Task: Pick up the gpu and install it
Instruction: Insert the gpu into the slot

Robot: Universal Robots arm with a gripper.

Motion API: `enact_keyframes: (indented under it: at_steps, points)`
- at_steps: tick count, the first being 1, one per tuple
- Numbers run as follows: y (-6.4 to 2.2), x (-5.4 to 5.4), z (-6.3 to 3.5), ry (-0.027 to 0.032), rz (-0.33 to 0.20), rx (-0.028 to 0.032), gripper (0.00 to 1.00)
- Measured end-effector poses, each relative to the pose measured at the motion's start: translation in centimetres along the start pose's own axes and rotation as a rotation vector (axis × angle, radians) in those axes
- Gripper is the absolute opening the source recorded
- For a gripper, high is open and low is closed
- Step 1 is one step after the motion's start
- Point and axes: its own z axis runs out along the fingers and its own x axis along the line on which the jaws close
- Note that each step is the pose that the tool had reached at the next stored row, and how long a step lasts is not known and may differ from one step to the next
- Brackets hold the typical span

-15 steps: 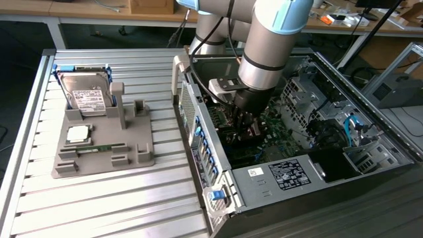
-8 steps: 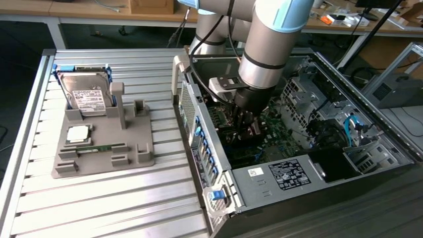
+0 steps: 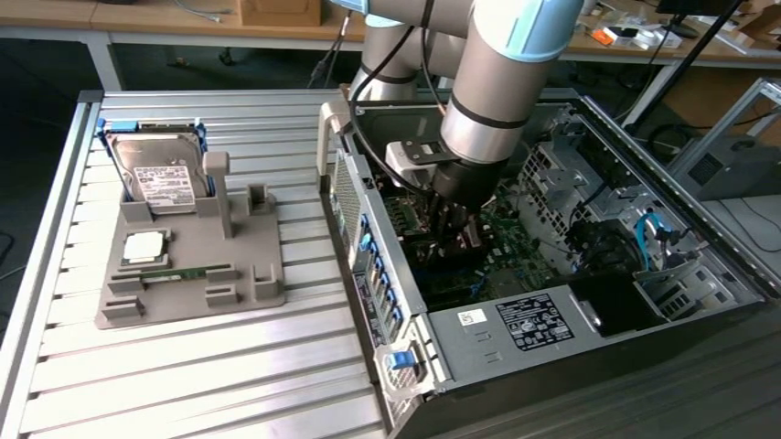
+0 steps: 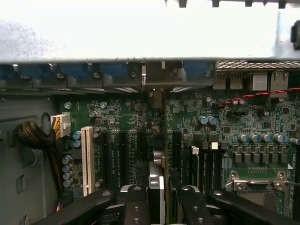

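So in the exterior view there's one arm reaching down into one open PC case (image 3: 683, 274), gripper (image 3: 454, 229) sunk low over the green motherboard (image 3: 518, 240), tight between the case's rear wall and the drive cages. On the exterior view's left sits one grey parts tray (image 3: 183, 293) on the slatted table (image 3: 183, 384), well apart from the case. It has one hard drive (image 3: 165, 178) standing upright, one CPU chip (image 3: 144, 245) lying flat, and one green memory stick (image 3: 183, 273) just in front of it.

Wrist view: the gripper (image 4: 161, 197) is pinching the gpu (image 4: 159, 140), seen edge-on, upright, running toward the rear bracket wall. It's lined up over a black expansion slot, though I can't tell if it's seated. One white PCI slot (image 4: 87, 159) sits off to one side, with black slots on both sides of the card. Not much room.
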Motion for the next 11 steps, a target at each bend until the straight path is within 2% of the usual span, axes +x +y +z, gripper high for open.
enact_keyframes:
  at_steps: [11]
  points:
    - [0.0, 0.11, 0.2, -0.0003, 0.0, -0.0011, 0.27]
